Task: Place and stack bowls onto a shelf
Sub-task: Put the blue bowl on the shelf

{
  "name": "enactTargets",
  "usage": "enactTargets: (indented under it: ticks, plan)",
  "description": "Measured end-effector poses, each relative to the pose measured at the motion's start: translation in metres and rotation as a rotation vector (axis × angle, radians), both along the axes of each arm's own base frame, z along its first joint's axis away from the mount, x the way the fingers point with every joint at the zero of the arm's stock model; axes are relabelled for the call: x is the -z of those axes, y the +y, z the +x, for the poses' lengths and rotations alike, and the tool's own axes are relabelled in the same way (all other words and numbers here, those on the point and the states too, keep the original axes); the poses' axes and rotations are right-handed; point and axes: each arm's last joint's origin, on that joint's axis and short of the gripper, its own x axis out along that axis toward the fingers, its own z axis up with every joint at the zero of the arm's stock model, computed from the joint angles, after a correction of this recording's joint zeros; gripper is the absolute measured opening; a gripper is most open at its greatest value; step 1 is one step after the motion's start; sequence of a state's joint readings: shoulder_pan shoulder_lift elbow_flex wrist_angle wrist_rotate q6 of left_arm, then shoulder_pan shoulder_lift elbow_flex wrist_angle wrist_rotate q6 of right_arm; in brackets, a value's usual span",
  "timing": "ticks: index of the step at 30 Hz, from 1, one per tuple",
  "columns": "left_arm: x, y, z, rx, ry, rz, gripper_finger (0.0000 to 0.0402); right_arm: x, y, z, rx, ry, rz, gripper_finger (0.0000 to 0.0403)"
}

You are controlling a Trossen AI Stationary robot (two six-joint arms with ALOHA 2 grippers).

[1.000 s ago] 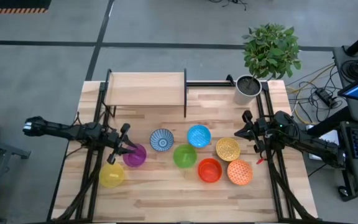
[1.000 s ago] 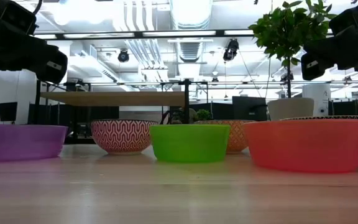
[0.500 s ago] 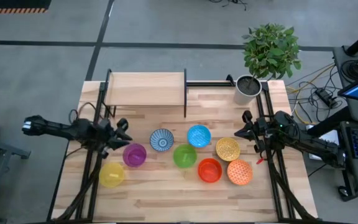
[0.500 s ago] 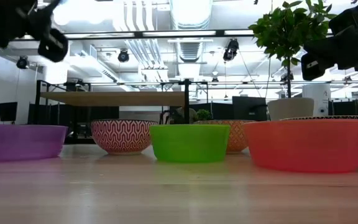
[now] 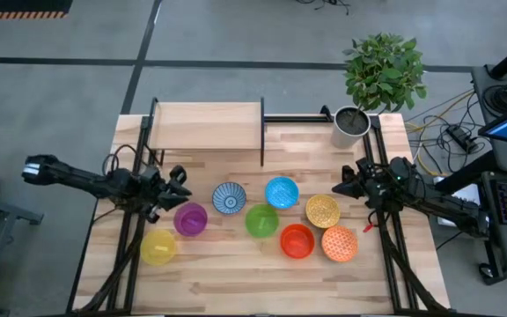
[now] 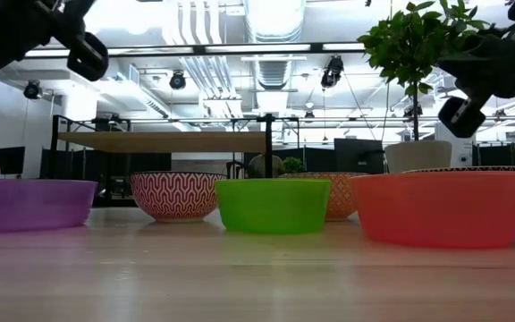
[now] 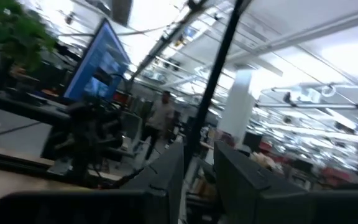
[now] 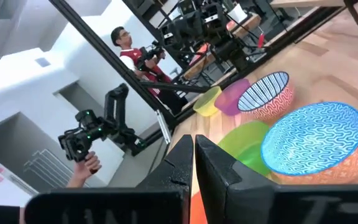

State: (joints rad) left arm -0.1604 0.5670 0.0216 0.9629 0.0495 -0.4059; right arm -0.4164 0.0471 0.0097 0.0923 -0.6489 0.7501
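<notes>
Light wood, bare on top, the shelf (image 5: 206, 128) stood on its thin black frame at the table's (image 5: 236, 282) far edge in the high view, its long axis running side to side. All eight round bowls sat upright, mouths up, on the tabletop nearer than the shelf: the purple bowl (image 5: 190, 219) and the yellow bowl (image 5: 157, 247) below its left end, the blue-white patterned bowl (image 5: 229, 197) and the green bowl (image 5: 261, 220) below its right end, then the light blue bowl (image 5: 282, 192), red-orange bowl (image 5: 297, 240), speckled yellow bowl (image 5: 322, 210) and speckled orange bowl (image 5: 339, 243) farther right. The left gripper (image 5: 178, 184) hung just beside the purple bowl, fingers a little apart and empty. The right gripper (image 5: 348, 182) hung beside the speckled yellow bowl, below the white plant pot (image 5: 350, 126).

In the low view the shelf board (image 6: 164, 140) showed edge-on behind the smooth bowls, with both grippers raised above them.

The left wrist view was tilted up at the room, with a person far off.

In the right wrist view that arm's fingers (image 8: 219, 168) lay close together, nearly touching, holding nothing, before the ripple-patterned light blue bowl.
</notes>
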Motion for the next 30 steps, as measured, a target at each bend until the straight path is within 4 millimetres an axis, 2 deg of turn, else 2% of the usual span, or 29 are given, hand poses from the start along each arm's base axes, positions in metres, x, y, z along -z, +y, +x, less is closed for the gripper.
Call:
enactTargets:
  ticks: [5, 11, 17, 21, 24, 30]
  plan:
    - [-0.008, -0.001, 0.013, -0.045, 0.038, -0.013, 0.0073, -0.002, -0.001, 0.0, 0.028, -0.038, -0.074, 0.0009]
    - [-0.031, -0.004, 0.033, -0.049, 0.041, -0.011, 0.0073, -0.017, 0.0, -0.002, 0.042, -0.208, -0.226, 0.0009]
    - [-0.051, -0.009, 0.065, -0.068, 0.107, 0.05, 0.0073, -0.025, 0.001, -0.004, 0.052, -0.301, -0.291, 0.0009]
    - [-0.061, -0.013, 0.092, -0.055, 0.274, 0.044, 0.0073, -0.03, 0.003, -0.006, 0.045, -0.352, -0.31, 0.0009]
    - [-0.068, -0.015, 0.107, -0.106, 0.45, 0.028, 0.0073, -0.034, 0.005, -0.007, 0.032, -0.405, -0.326, 0.0009]
    - [-0.084, -0.016, 0.121, -0.189, 0.733, 0.106, 0.0073, -0.053, 0.009, -0.012, 0.024, -0.487, -0.369, 0.0009]
